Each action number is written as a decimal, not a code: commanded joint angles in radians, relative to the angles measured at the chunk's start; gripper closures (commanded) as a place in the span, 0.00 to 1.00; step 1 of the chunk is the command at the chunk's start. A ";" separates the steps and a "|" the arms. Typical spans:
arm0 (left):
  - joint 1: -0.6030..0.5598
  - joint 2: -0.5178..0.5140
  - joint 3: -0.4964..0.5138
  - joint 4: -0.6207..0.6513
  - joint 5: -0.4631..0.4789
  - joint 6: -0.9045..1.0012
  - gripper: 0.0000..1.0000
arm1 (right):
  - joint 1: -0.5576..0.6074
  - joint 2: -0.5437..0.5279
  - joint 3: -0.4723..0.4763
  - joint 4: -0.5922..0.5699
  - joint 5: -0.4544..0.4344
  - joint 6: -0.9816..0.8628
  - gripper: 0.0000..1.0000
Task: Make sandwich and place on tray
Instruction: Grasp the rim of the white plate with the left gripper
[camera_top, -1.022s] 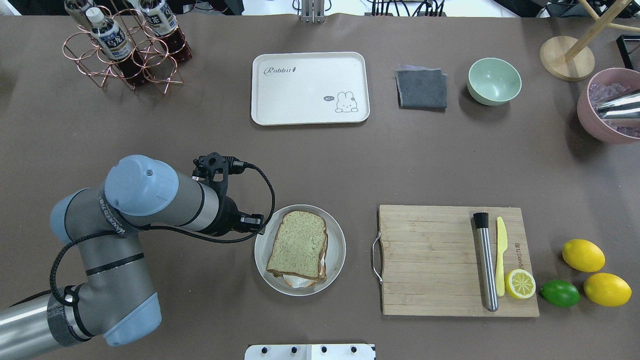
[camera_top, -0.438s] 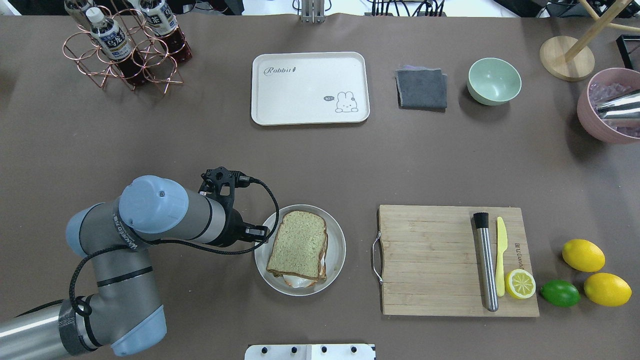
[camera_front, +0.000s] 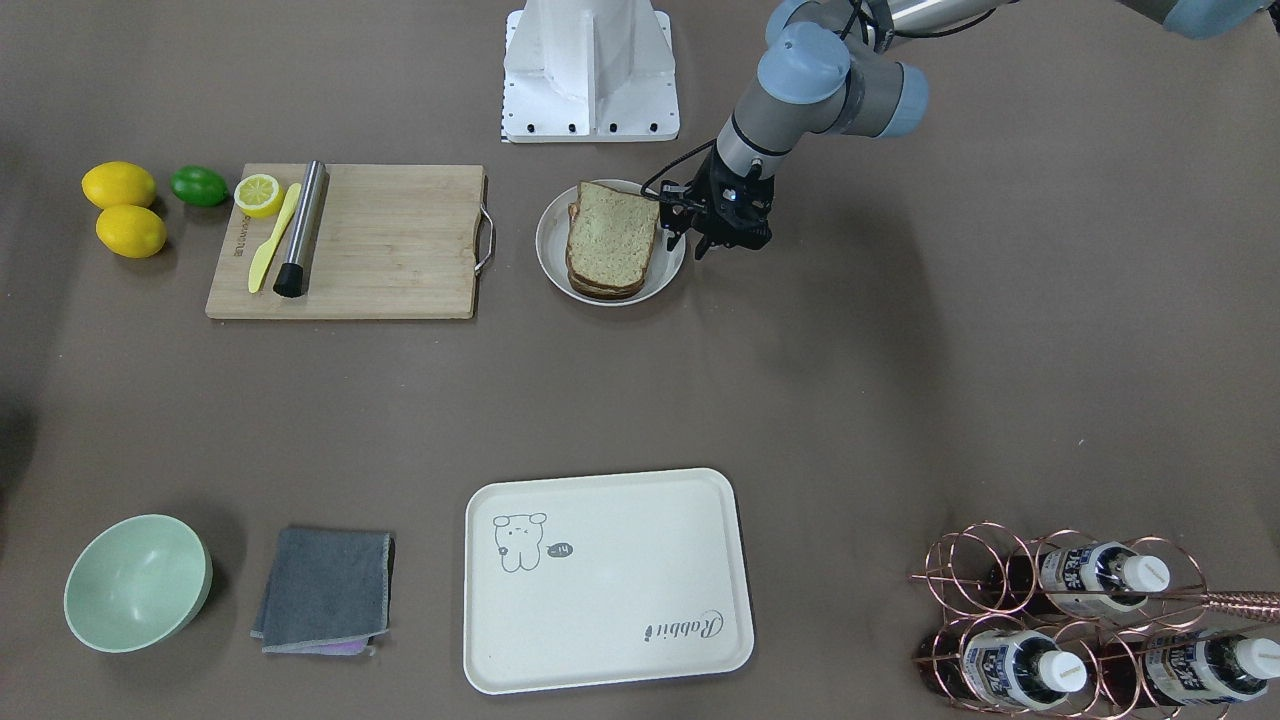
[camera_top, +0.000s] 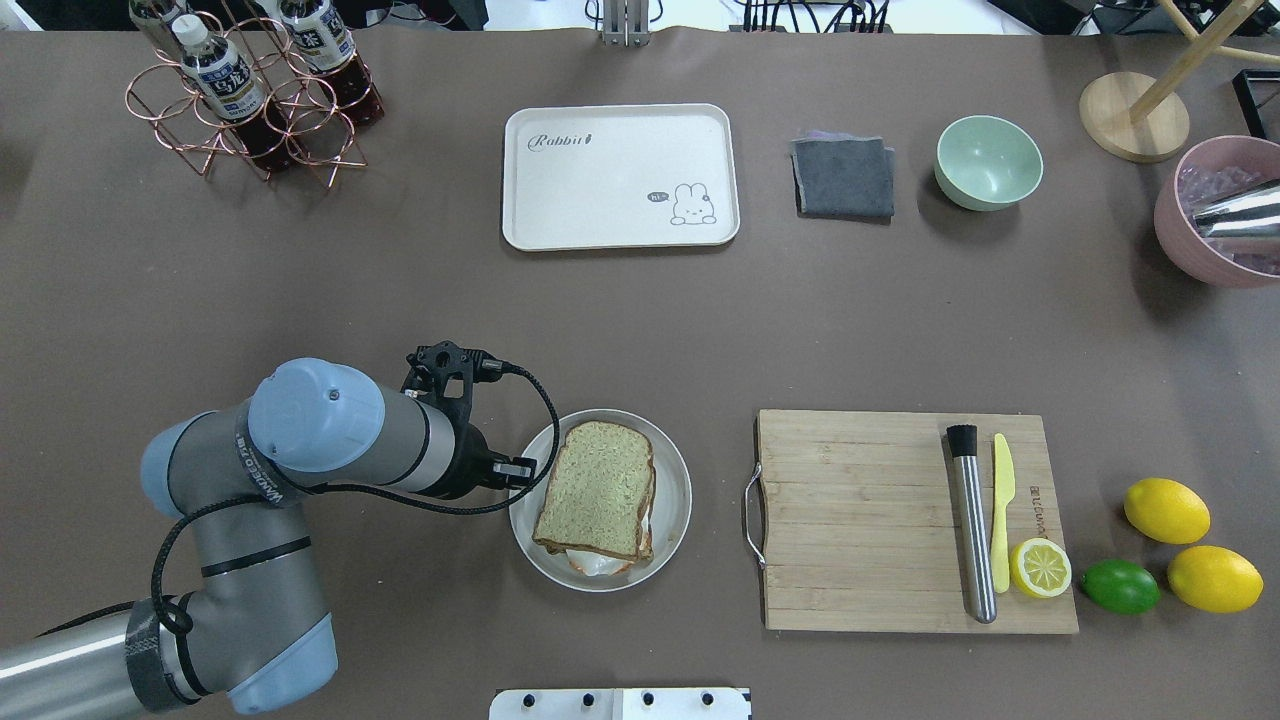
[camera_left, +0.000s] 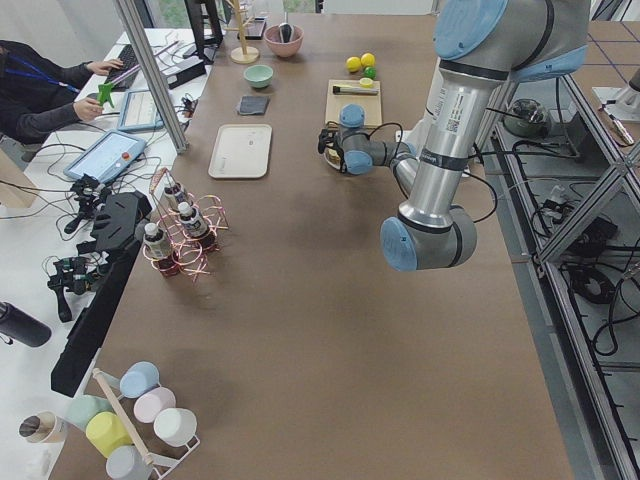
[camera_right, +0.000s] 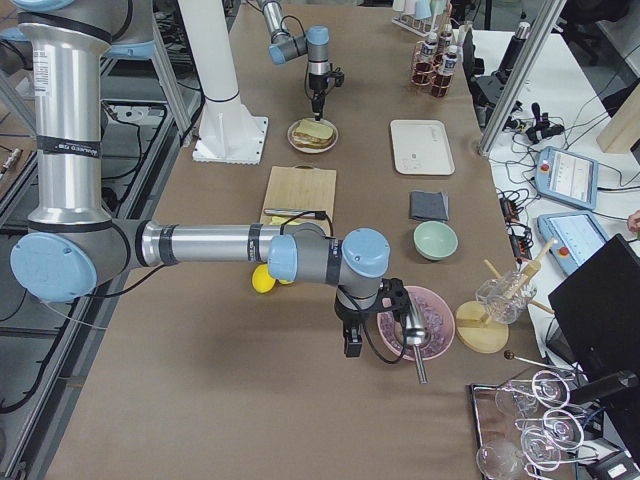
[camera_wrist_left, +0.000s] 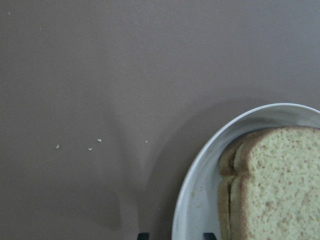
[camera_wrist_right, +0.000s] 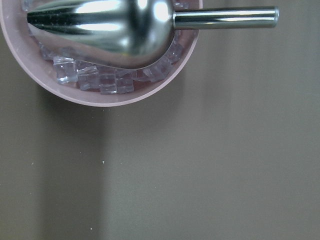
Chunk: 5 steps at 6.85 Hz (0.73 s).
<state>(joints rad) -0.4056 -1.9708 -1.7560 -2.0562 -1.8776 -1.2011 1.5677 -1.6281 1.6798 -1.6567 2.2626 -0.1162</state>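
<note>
The sandwich (camera_top: 598, 488), two speckled brown-crusted slices with egg white showing at its near edge, lies on a round white plate (camera_top: 680, 500). It also shows in the front view (camera_front: 610, 235) and the left wrist view (camera_wrist_left: 280, 185). My left gripper (camera_top: 515, 470) points down at the plate's left rim (camera_wrist_left: 200, 175). Its fingers are apart and hold nothing, one on each side of the rim. The cream tray (camera_top: 620, 175) lies bare at the far middle. My right gripper (camera_right: 352, 348) shows only in the right side view, beside a pink bowl. It is open and empty.
A wooden cutting board (camera_top: 860, 520) to the plate's right carries a steel muddler (camera_top: 972, 525), a yellow knife (camera_top: 1001, 510) and a lemon half (camera_top: 1040, 567). A grey cloth (camera_top: 843, 177), a green bowl (camera_top: 988, 162) and a bottle rack (camera_top: 250, 90) line the far side. The pink bowl (camera_wrist_right: 100, 97) holds ice and a steel scoop.
My left arm has moved down, bringing the gripper closer to the plate's left rim. The sandwich and plate have not moved.
</note>
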 joint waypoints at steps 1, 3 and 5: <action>0.004 0.000 0.006 -0.001 0.000 0.002 0.56 | 0.000 0.002 0.000 0.000 0.000 0.004 0.00; 0.004 -0.006 0.013 -0.001 0.000 0.002 0.61 | 0.000 0.002 0.000 0.000 0.000 0.004 0.00; 0.004 -0.003 0.013 -0.001 0.002 0.003 1.00 | 0.000 0.005 0.000 0.000 -0.002 0.006 0.00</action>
<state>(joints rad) -0.4020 -1.9762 -1.7432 -2.0571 -1.8771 -1.1991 1.5677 -1.6243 1.6797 -1.6567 2.2622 -0.1110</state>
